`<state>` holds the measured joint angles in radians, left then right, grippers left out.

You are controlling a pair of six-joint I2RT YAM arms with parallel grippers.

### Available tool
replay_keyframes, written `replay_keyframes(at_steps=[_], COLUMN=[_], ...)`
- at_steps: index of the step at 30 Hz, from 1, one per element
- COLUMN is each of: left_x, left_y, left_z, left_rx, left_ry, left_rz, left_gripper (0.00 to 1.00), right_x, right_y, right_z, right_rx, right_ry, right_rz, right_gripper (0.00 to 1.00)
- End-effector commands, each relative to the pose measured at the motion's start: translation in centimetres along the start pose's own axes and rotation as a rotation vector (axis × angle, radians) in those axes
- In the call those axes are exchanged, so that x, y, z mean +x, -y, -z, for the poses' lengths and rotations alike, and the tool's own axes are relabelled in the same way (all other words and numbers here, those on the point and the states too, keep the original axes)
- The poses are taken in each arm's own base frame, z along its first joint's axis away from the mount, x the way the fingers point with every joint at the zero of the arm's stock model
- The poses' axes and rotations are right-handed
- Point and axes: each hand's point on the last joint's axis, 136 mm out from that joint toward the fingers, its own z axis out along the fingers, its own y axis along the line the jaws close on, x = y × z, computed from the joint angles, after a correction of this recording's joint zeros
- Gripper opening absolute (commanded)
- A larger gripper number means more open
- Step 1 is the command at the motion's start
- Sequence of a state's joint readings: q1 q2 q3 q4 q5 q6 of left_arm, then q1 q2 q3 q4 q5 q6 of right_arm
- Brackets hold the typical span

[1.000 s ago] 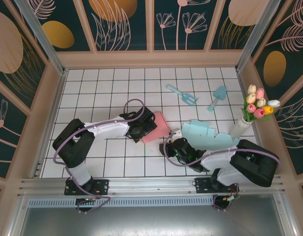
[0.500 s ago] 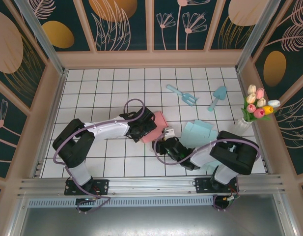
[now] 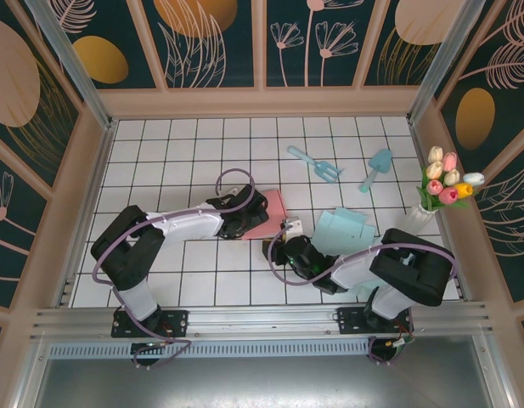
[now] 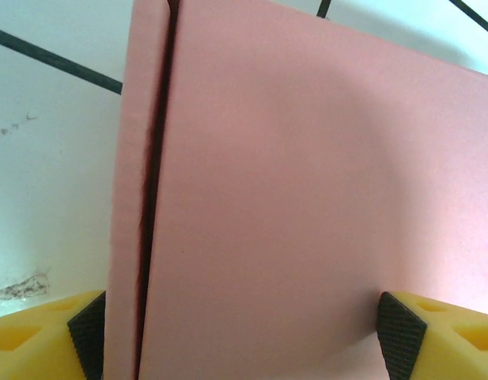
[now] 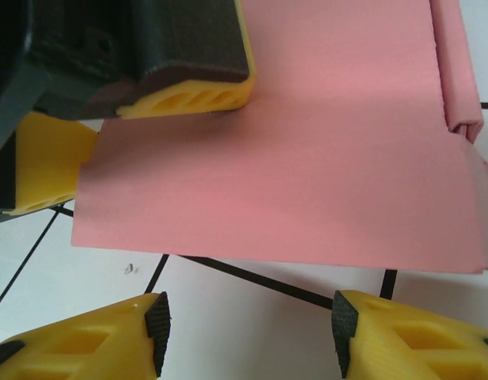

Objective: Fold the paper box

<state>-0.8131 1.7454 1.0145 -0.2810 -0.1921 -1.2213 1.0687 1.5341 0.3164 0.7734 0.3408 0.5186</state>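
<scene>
The paper box is a flat pink sheet [image 3: 272, 212] lying on the white tiled table, with one side flap folded over along a dark crease [image 4: 153, 198]. My left gripper [image 3: 250, 221] is at its left end and stands open [image 4: 244, 340]; the pink panel [image 4: 299, 174] spans the whole gap between its pads. One of the left fingers [image 5: 188, 91] rests over the sheet [image 5: 307, 158], the other sits just off its edge. My right gripper [image 3: 277, 246] is open [image 5: 247, 332] over bare tile, its pads just short of the sheet's near edge.
A light blue flat paper box [image 3: 346, 228] lies right of the pink one, partly under the right arm. A blue rake [image 3: 317, 163] and trowel [image 3: 379, 166] lie at the back right. A vase of tulips [image 3: 440, 191] stands by the right wall.
The right arm has swung left, bringing its gripper up to the pink sheet's near edge. The pink sheet has shifted slightly back and left with the left gripper.
</scene>
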Motion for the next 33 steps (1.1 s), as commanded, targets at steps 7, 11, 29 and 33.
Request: replay_keyframes(at_steps=[7, 11, 29, 33], left_x=[1.4, 1.1, 1.2, 1.0], left_y=[-3.5, -3.2, -3.6, -3.6], left_z=[-1.5, -1.3, -1.9, -1.8], left_rx=[-0.12, -0.131, -0.154, -0.156], left_ry=[-0.054, -0.048, -0.055, -0.042], left_rz=[-0.055, -0.065, -0.087, -0.092], left_gripper=[0.85, 0.85, 0.86, 0.86], right_x=[-1.0, -0.3, -3.5, -4.1], right_y=[-1.0, -1.3, -1.7, -1.5], right_z=[-1.3, -1.5, -2.0, -1.5], right_rx=[0.008, -0.013, 0.069, 0.078], right_ry=[0.035, 0.031, 0.159, 0.176], right_rz=[0.057, 0.1, 0.157, 0.156], right_gripper=[0.58, 0.58, 0.58, 0.58])
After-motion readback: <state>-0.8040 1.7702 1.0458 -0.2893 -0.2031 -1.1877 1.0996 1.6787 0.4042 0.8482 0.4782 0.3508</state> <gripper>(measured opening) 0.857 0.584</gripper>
